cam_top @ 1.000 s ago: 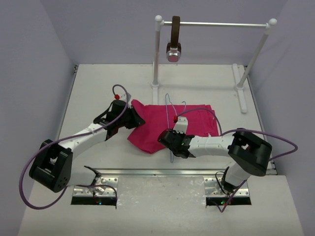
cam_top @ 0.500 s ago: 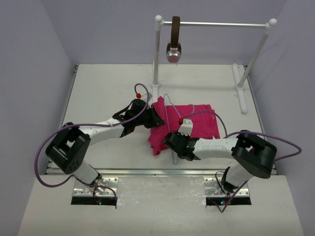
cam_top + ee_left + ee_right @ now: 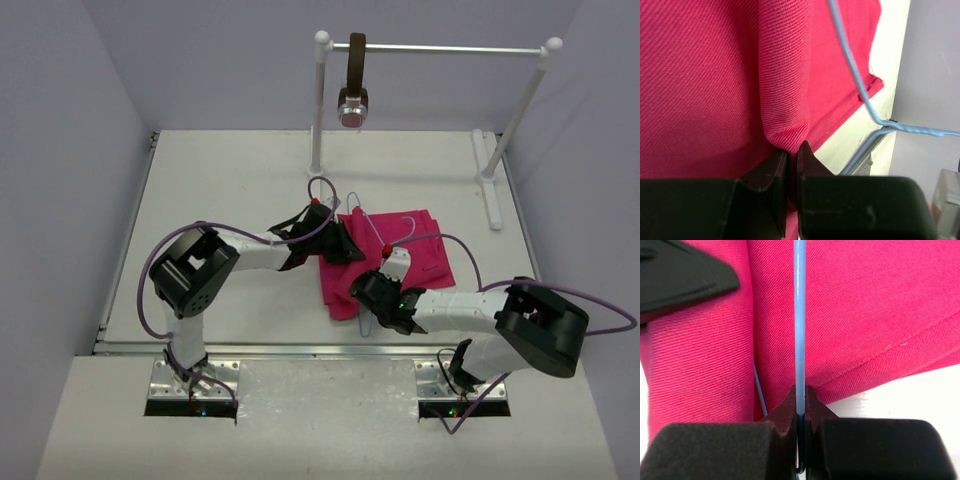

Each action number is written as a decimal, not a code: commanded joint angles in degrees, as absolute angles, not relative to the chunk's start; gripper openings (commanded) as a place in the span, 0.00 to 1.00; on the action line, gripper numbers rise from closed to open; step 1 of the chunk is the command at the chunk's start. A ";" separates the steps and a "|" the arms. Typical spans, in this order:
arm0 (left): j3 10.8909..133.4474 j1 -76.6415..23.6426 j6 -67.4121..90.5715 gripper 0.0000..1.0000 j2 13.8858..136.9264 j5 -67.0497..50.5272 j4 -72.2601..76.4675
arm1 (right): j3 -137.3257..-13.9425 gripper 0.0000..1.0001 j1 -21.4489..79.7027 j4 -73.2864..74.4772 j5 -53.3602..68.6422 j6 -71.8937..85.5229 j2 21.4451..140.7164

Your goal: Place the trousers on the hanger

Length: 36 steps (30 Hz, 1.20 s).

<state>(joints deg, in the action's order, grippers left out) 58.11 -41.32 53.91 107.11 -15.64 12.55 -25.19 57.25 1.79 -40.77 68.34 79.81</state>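
White worktop carries a clothes rail at its far side. In front of the rail, nearer its left post, lie the trousers with the hanger across them. The left hand is pinched tight on a fold of cloth; the right hand is clamped on the hanger's wire. Likely trouble: the thin wire may swivel in that pinch, or the small bite of fabric may slip out, leaving cloth bunched against the frame.
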 commanded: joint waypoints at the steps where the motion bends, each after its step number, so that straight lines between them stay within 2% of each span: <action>1: 61.38 -42.18 56.68 0.00 108.86 -17.56 15.23 | -22.72 0.00 56.17 -3.06 -41.54 66.01 75.63; 3: 62.58 -42.26 56.69 0.00 109.47 -17.33 15.04 | -21.94 0.00 56.17 -3.82 -41.13 65.52 74.51; 7: 69.04 -42.28 56.26 0.17 112.24 -18.01 11.46 | -20.48 0.00 56.07 -5.27 -40.35 62.44 72.34; 11: 70.84 -42.58 55.35 0.63 113.14 -18.11 8.62 | -20.61 0.00 55.29 -5.19 -38.87 59.77 72.73; 17: 71.94 -42.63 54.41 0.64 114.09 -19.56 5.50 | -20.22 0.00 54.41 -5.74 -38.28 59.25 73.48; 22: 69.35 -42.54 50.35 0.66 108.17 -17.69 6.85 | -20.15 0.01 54.40 -8.43 -36.38 54.76 72.16; 25: 69.04 -42.45 48.74 0.70 104.53 -13.03 4.93 | -22.89 0.05 54.32 -3.23 -36.04 54.60 72.71; 32: 71.67 -42.36 47.42 0.76 101.08 -5.15 -3.99 | -25.75 0.02 55.24 6.37 -35.55 58.27 73.65; 35: 70.74 -42.29 47.71 0.76 100.34 -4.41 -6.25 | -25.38 0.05 55.42 6.24 -35.26 58.28 72.93; 36: 69.00 -42.34 48.65 0.74 99.87 -5.17 -5.64 | -25.28 0.11 55.61 6.24 -35.30 58.33 72.50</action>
<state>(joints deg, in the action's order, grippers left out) 69.98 -42.06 48.64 102.60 -7.42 -2.92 -23.80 54.85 3.77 -34.76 57.08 73.54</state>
